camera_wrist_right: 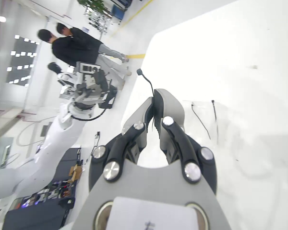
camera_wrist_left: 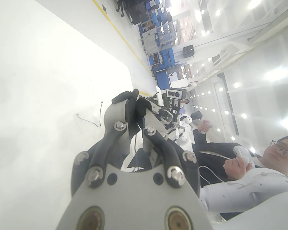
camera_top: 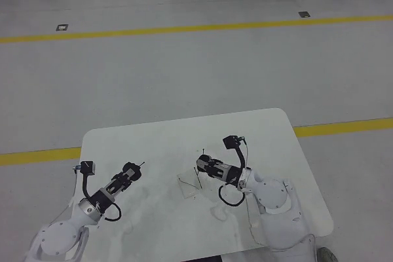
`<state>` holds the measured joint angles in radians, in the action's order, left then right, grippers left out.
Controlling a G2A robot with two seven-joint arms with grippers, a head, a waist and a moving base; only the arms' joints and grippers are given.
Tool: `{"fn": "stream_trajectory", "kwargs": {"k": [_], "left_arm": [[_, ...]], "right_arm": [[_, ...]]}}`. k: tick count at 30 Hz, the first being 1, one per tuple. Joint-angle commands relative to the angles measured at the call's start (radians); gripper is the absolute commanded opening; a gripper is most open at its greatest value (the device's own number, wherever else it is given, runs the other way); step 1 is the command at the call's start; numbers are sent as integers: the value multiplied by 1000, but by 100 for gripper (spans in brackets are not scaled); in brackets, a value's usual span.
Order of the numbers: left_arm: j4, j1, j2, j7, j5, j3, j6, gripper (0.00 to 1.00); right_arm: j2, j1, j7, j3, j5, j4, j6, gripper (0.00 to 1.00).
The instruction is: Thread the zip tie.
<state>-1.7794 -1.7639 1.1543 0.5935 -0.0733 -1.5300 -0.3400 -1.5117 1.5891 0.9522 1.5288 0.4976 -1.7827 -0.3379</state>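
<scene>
The right end effector [camera_wrist_right: 154, 99] pinches a zip tie [camera_wrist_right: 149, 81], its head poking free, likely for threading. The left end effector [camera_top: 133, 171], lower left in the top view, looks closed; on what, unclear.

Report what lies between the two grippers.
Top view: from the left gripper, bare table, then a clear sheet with two loose zip ties beside the right gripper.

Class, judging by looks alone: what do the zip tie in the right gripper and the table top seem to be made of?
The zip tie: probably black plastic, perhaps nylon, matt; the thin strap bends in a smooth curve out of the shut right gripper. The table top: smooth white surface with rounded corners, perhaps laminate or painted board; the look leaves it open.
</scene>
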Motion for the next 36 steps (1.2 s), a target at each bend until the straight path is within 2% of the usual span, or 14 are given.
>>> {"fn": "stream_trajectory", "kwargs": {"k": [1,15,17,20,24,29,32,36], "left_arm": [[0,0,0,0,0,0,0,0],[0,0,0,0,0,0,0,0],[3,3,0,-7,0,5,7,0],[9,1,-1,-4,-2,16,12,0],[-8,-33,-4,0,1,23,3,0],[-30,-74,-6,-5,15,40,0,0],[-34,-84,-7,-14,29,54,0,0],[-24,-80,-8,-30,38,74,3,0]], "right_arm": [[4,-16,18,-6,-59,5,-2,0],[4,-16,18,-6,-59,5,-2,0],[5,-15,-15,-24,-102,3,-2,0],[15,-23,-36,-42,-140,-3,-2,0],[38,-35,-49,-79,-193,-14,-2,0],[67,-54,-101,-119,-218,5,-2,0],[85,-72,-126,-153,-230,21,-2,0],[107,-99,-159,-207,-263,50,-2,0]]}}
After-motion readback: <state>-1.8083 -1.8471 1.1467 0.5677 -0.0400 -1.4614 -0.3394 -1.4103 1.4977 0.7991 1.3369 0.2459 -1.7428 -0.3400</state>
